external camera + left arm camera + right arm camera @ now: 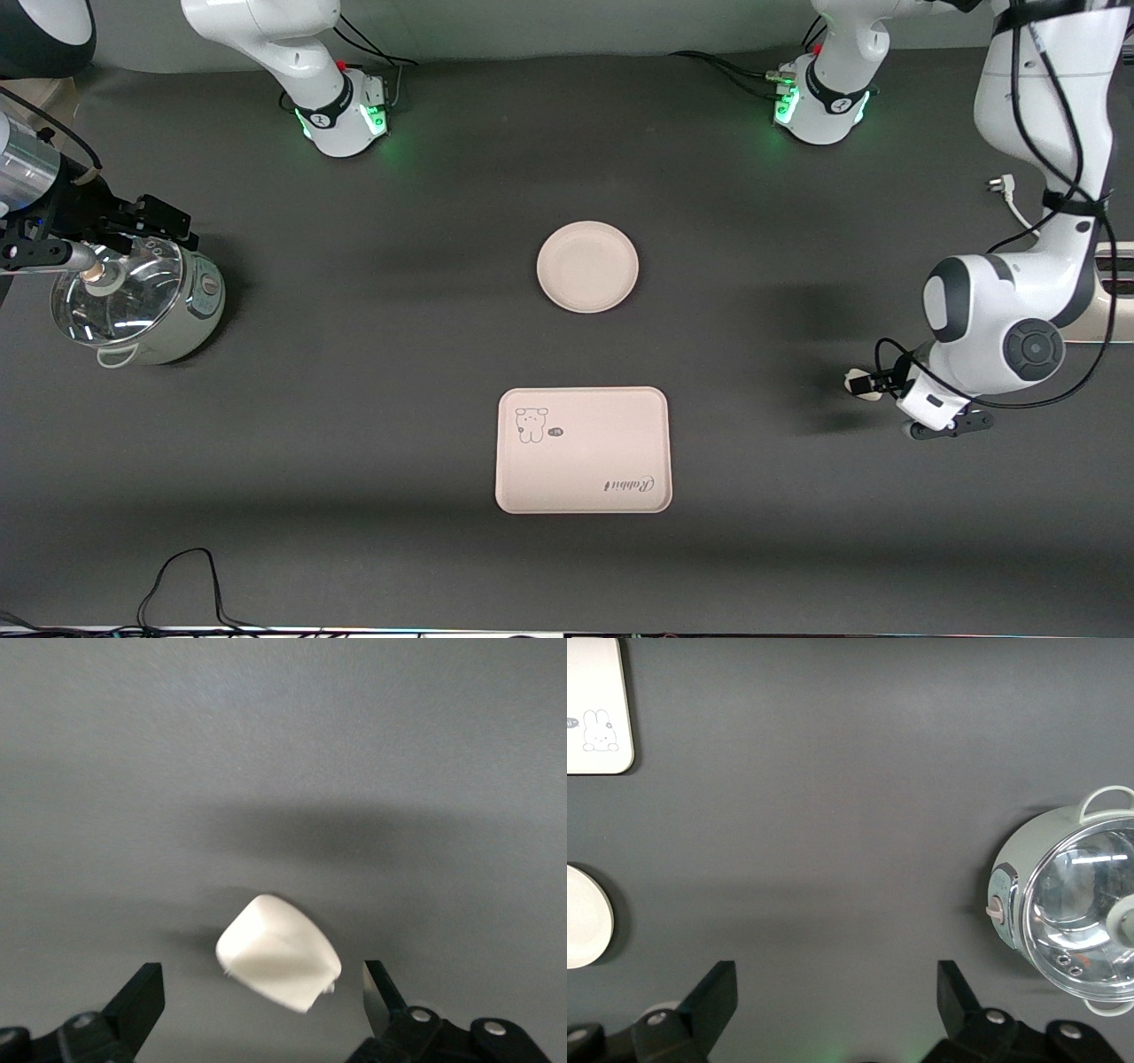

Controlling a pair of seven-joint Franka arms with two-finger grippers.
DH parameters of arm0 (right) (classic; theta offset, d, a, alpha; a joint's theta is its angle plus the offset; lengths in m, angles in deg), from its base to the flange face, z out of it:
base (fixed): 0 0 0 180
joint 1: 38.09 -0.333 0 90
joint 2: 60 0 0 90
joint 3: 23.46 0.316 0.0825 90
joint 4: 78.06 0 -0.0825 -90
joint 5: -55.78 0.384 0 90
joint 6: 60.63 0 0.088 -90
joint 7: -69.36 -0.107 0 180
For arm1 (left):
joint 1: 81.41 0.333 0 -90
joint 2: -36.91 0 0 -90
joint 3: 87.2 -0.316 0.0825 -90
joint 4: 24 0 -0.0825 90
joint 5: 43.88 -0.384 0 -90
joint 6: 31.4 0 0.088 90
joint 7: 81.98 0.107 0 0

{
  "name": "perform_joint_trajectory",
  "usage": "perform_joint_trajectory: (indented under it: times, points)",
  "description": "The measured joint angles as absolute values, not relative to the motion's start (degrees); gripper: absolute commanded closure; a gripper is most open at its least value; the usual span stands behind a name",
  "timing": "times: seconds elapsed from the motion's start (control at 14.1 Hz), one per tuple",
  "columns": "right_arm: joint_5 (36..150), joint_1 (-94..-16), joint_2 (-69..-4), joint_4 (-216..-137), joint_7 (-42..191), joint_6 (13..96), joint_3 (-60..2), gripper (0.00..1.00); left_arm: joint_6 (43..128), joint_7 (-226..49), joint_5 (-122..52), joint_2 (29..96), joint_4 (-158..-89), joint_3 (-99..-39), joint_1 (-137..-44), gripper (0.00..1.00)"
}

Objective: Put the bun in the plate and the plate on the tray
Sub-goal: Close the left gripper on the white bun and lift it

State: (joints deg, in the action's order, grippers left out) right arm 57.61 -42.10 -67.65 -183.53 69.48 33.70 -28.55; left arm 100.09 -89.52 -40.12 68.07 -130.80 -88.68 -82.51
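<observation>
Between the open left tool (264, 992), bun (278, 950) lies skewed

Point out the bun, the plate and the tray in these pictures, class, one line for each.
bun (278, 963): left wrist view, middle of its top face.
plate (587, 267): front view, centre of its bare inner surface.
tray (589, 459): front view, blank middle area between the bear drawing and the script.

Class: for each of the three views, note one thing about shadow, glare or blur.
Front view: soft shadows lie beside the plate and pot. Left wrist view: the bun looks slightly soft, with a dark shadow band on the cloth near it. Right wrist view: the pot's glass lid shows bright glare.
</observation>
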Motion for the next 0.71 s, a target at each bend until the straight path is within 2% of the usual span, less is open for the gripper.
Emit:
perform_joint_trajectory:
  times: [0.21,0.28,0.36,0.43,0.5,0.57,0.71]
  points:
    - [57.6,-42.1,-67.5,-183.6,69.5,33.7,-28.5,0.00,103.2,-89.5,-38.8,70.6,-130.8,-88.6,-82.5,0.02]
    - [57.6,-42.1,-67.5,-183.6,69.5,33.7,-28.5,0.00,103.5,-89.5,-38.7,71.0,-130.8,-88.6,-82.5,0.06]
    - [57.6,-42.1,-67.5,-183.6,69.5,33.7,-28.5,0.00,103.6,-89.5,-38.7,71.2,-130.8,-88.6,-82.5,0.28]
    - [57.6,-42.1,-67.5,-183.6,69.5,33.7,-28.5,0.00,103.6,-89.5,-38.7,71.2,-130.8,-88.6,-82.5,0.65]
    - [57.6,-42.1,-67.5,-183.6,69.5,33.7,-28.5,0.00,103.6,-89.5,-38.7,71.2,-130.8,-88.6,-82.5,0.83]
    - [57.6,-42.1,-67.5,-183.6,69.5,33.7,-28.5,0.00,103.6,-89.5,-38.7,71.2,-130.8,-88.6,-82.5,0.88]
    - [57.6,-42.1,-67.5,-183.6,69.5,33.7,-28.5,0.00,103.6,-89.5,-38.7,71.2,-130.8,-88.6,-82.5,0.87]
